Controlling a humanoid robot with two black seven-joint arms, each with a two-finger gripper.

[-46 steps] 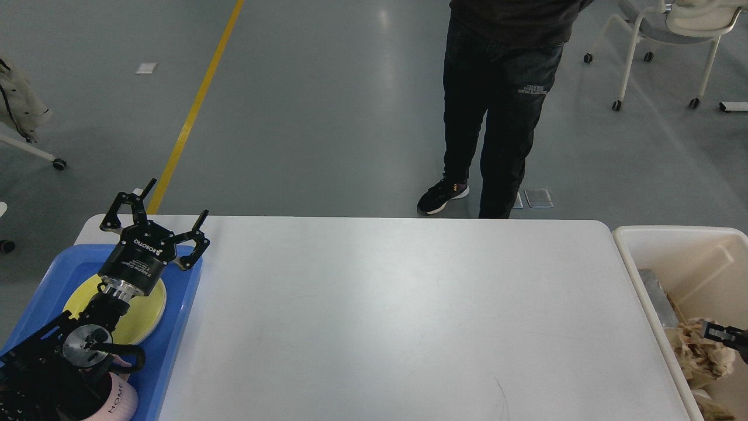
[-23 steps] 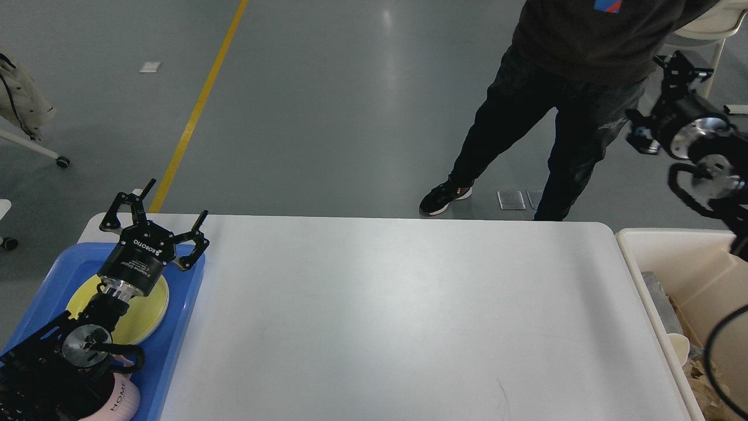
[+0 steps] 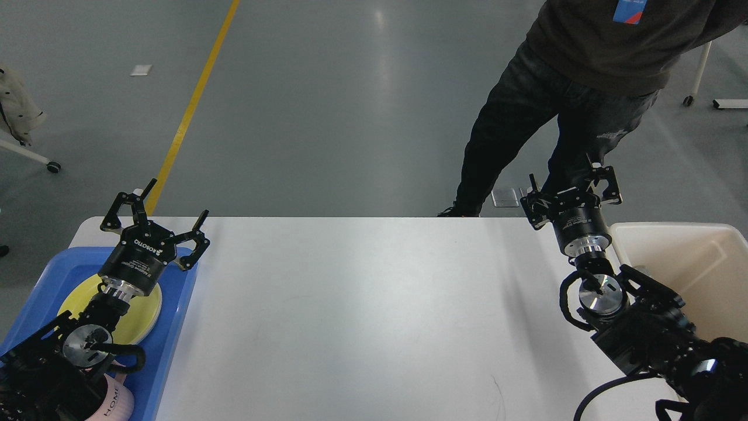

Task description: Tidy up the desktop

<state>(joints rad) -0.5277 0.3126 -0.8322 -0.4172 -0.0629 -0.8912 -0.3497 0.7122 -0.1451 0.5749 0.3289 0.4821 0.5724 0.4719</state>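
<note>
The desktop (image 3: pixel 374 310) is a wide white tabletop with rounded corners, and its surface shows bare. My left gripper (image 3: pixel 158 207) hovers over the table's far left corner, above the blue tray (image 3: pixel 175 327), fingers spread open and holding nothing. My right gripper (image 3: pixel 570 187) stands at the table's far right edge beside the cream bin (image 3: pixel 684 257), its fingers apart and empty.
In the blue tray lie a yellow plate (image 3: pixel 143 316) and a pink cup (image 3: pixel 117 403) marked HOME, partly behind my left arm. A person (image 3: pixel 584 88) in dark clothes stands just beyond the far right edge. A yellow floor line (image 3: pixel 193 105) runs away at left.
My right arm swung from low at the right edge up and left, and is now over the table's right end by the bin. The person leaned further in. The left arm stayed still.
</note>
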